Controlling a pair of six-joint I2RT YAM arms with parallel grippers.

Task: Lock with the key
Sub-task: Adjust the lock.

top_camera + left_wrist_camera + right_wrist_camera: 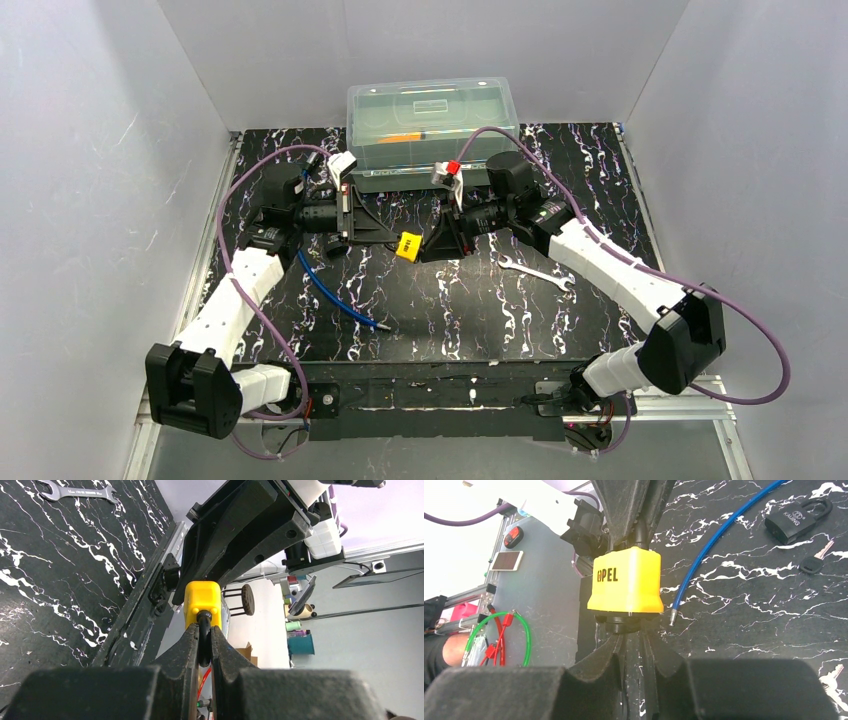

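A small yellow padlock point(407, 245) hangs in the air between my two grippers, above the middle of the table. My left gripper point(202, 640) is shut on its black shackle point(204, 632), and the yellow body point(201, 597) sticks out past the fingertips. In the right wrist view the padlock point(626, 582) has a short black stub point(626, 624) under it. My right gripper point(634, 636) is closed down to a narrow slot right at that stub, where the key sits. The key's blade is hidden.
A silver wrench point(537, 272) lies right of centre and a blue cable point(335, 295) left of centre. A black padlock point(796, 520) lies on the table with a black-headed key point(816, 562) beside it, and another silver key point(835, 680) lies nearer. A clear lidded box point(432, 125) stands at the back.
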